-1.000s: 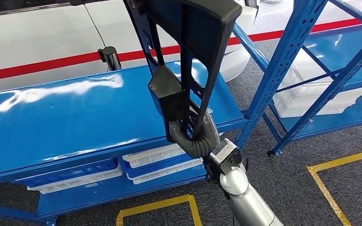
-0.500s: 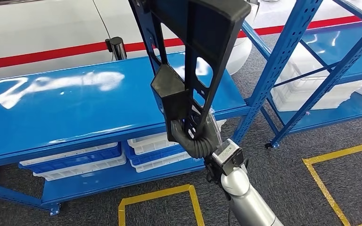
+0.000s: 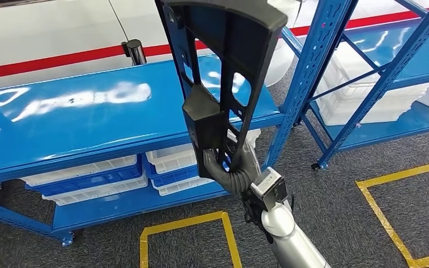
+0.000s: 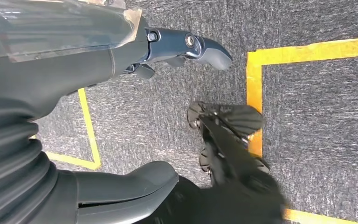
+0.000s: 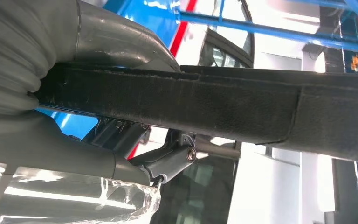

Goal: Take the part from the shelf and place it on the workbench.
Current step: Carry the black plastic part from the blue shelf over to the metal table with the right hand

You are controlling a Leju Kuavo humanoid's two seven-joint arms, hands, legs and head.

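Black plastic part stands upright in my right hand, fingers wrapped round its lower end, above the blue shelf; my left hand grips nothing, its fingers spread.

Matt black part, probably plastic, rough-grained up close; glossy blue metal shelf; coarse grey carpet.

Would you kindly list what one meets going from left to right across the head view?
Blue shelf top → black post → black part held by the right hand → blue upright → white crates → yellow floor square.
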